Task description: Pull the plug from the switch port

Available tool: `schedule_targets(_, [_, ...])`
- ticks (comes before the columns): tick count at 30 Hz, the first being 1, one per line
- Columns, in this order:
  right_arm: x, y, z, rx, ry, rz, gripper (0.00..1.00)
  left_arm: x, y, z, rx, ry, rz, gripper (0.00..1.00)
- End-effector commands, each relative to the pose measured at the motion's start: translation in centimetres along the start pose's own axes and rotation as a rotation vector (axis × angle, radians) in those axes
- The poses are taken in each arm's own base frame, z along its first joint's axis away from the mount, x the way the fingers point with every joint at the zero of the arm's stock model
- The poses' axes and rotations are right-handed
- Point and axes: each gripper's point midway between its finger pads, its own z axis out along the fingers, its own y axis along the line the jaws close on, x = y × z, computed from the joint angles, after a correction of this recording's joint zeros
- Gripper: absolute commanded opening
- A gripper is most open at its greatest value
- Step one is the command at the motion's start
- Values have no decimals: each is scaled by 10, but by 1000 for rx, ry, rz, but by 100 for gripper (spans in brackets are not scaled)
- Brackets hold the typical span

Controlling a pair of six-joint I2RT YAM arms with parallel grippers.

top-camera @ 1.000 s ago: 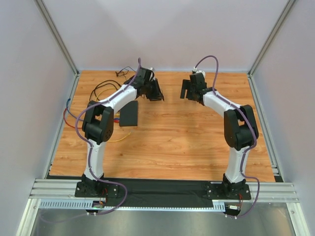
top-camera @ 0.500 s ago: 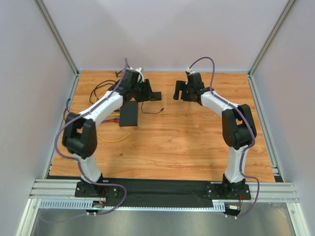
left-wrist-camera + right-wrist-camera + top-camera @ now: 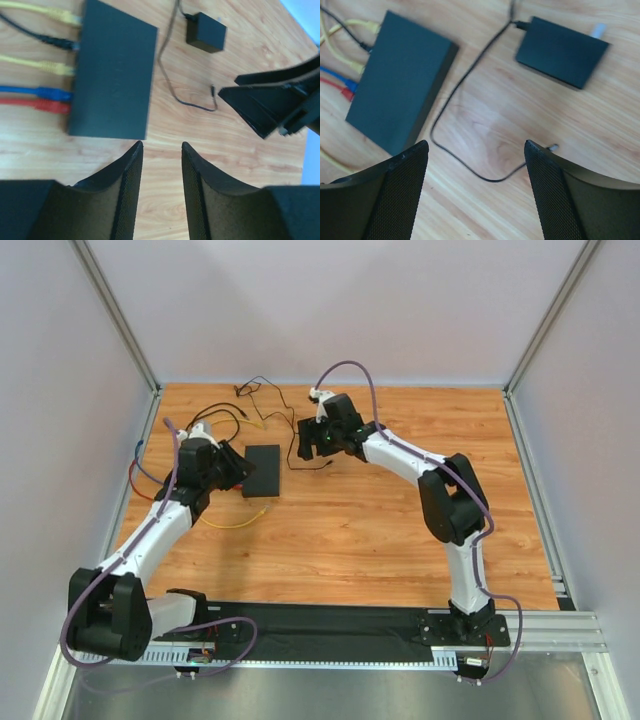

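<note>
— Switch (image 3: 263, 470) first: where do we have it?

— Flat on the wooden table (image 3: 400, 530), left of the middle, in the far half. Our left gripper (image 3: 230, 468) sits just beside it on the left. Our right gripper (image 3: 312, 440) hovers off its far right corner, near the small black adapter (image 3: 562, 52).

— What has changed in the last second?

— A second ago our left arm was reaching over the far end of the switch. Half a second ago it was still there, with the thin black wire (image 3: 470, 69) lying slack on the wood just right of the box. Now that arm has swung back to the left side, and our right arm has come across toward the adapter.

— And the loose plug (image 3: 213, 90)?

— It lies loose on the wood at the free end of that wire, apart from the switch. Neither wrist view shows anything joining it to the box.

— How do our jaws stand?

— The left ones are partly parted, with only bare table between the fingers. The right ones are spread wide, also with nothing between them. We hold nothing.

— So are we done?

— We judge the pull itself still to come. The yellow, black, blue and red network cables (image 3: 45, 92) are all seated along one edge of the switch, and we take those as ours to reach for next. What we likely have left is to bring our right arm to the switch and pull a plug from its port.
</note>
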Motion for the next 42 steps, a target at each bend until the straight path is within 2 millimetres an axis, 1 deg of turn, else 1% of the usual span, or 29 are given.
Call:
schedule_targets(1, [-16,42,7,-92,-27,-127,79,-25,18,-8,-6,-136,-120,43])
schedule_targets(2, [-12,49,10,-95,-8,-144,79,-18,28,-6,-6,-129,-141,43])
schedule_targets(3, [0,57,19,-100,22,-165,79,-18,28,-6,23,-128,-171,45])
schedule_targets(4, [-10,67,20,-114,4,-190,79,-14,42,-5,3,-126,-204,47])
schedule_targets(5, [-1,76,24,-117,32,-206,79,-16,44,-3,25,-139,-220,47])
schedule_targets(6, [5,78,31,-117,50,-216,79,-10,40,-2,63,-113,-253,47])
schedule_targets(7, [4,88,32,-131,50,-235,79,-14,51,-1,85,-140,-309,47])
schedule_targets(8, [3,88,35,-131,51,-238,79,-14,57,0,86,-158,-312,48])
schedule_targets(9, [11,93,40,-142,70,-240,78,-12,60,0,101,-163,-360,51])
schedule_targets(10, [14,96,43,-149,78,-240,79,-10,66,2,96,-171,-385,55])
schedule_targets(11, [12,104,42,-169,74,-239,79,-5,73,4,88,-177,-404,58])
schedule_targets(13, [17,107,47,-182,87,-230,78,-2,81,8,58,-178,-417,61])
schedule_targets(14, [19,112,47,-202,93,-219,78,1,85,9,43,-174,-420,61])
schedule_targets(15, [21,112,49,-209,97,-210,77,1,89,10,27,-183,-435,62])
schedule_targets(16, [23,113,50,-216,103,-202,76,5,95,11,10,-185,-449,61])
schedule_targets(18, [26,120,53,-259,116,-177,74,5,99,13,2,-208,-477,59])
schedule_targets(19, [27,124,54,-275,119,-171,72,12,106,15,-14,-200,-494,59])
schedule_targets(21, [31,129,58,-305,134,-155,69,8,105,17,7,-224,-519,58])
schedule_targets(23, [33,132,61,-321,146,-153,67,11,110,23,-10,-213,-551,57])
schedule_targets(24, [32,133,63,-325,145,-148,63,13,111,25,-11,-206,-561,55])
schedule_targets(28, [36,136,68,-342,157,-138,58,15,113,37,12,-202,-601,53])
schedule_targets(32, [38,137,72,-353,168,-122,50,13,118,41,17,-233,-627,51])
schedule_targets(35, [41,138,75,-353,184,-114,30,16,119,45,17,-224,-623,47])
schedule_targets(36, [42,138,75,-352,189,-110,20,15,120,46,16,-225,-620,47])
schedule_targets(39, [46,136,78,-348,203,-104,14,15,121,49,21,-227,-627,48])
schedule_targets(42, [48,134,80,-337,211,-95,13,17,120,53,38,-220,-628,48])
